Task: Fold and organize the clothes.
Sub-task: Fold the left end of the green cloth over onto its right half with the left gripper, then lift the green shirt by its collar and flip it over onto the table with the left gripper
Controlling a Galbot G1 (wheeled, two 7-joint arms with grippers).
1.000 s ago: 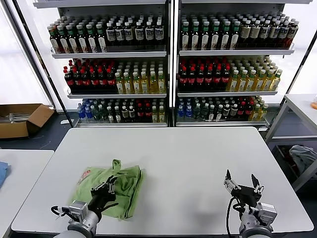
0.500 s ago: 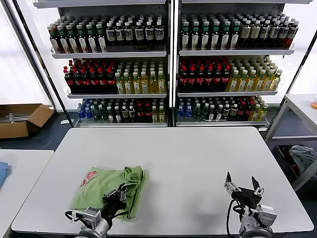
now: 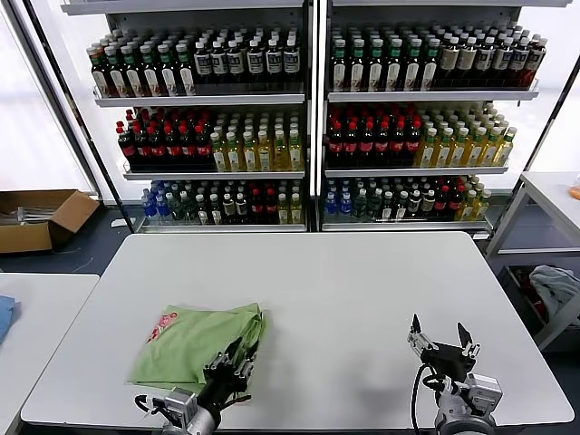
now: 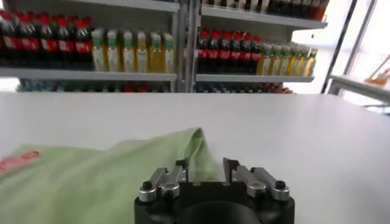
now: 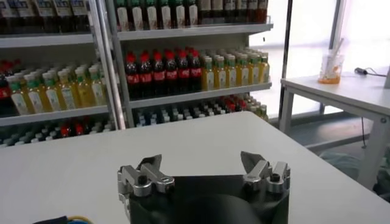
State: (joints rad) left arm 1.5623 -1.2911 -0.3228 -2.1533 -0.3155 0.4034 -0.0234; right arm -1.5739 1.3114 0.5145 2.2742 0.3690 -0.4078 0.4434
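Note:
The light green shirt (image 3: 195, 343) lies folded on the white table's (image 3: 344, 299) front left, with a bit of red-and-white print at its far left corner. It also shows in the left wrist view (image 4: 91, 176). My left gripper (image 3: 234, 364) is open and empty, low at the shirt's near right edge, its fingertips (image 4: 182, 164) on either side of the fold. My right gripper (image 3: 441, 336) is open and empty above the table's front right, well away from the shirt; in the right wrist view (image 5: 202, 163) only bare table lies ahead of it.
Shelves of bottles (image 3: 308, 118) stand behind the table. A cardboard box (image 3: 41, 217) sits on the floor at left. A side table (image 3: 36, 317) with a blue item (image 3: 4, 315) is at far left. A grey-blue cloth bundle (image 3: 555, 285) lies at right.
My left gripper has let go of the shirt and drawn back toward the table's near edge and rightward. The raised fold has not settled flat. The right arm has barely moved.

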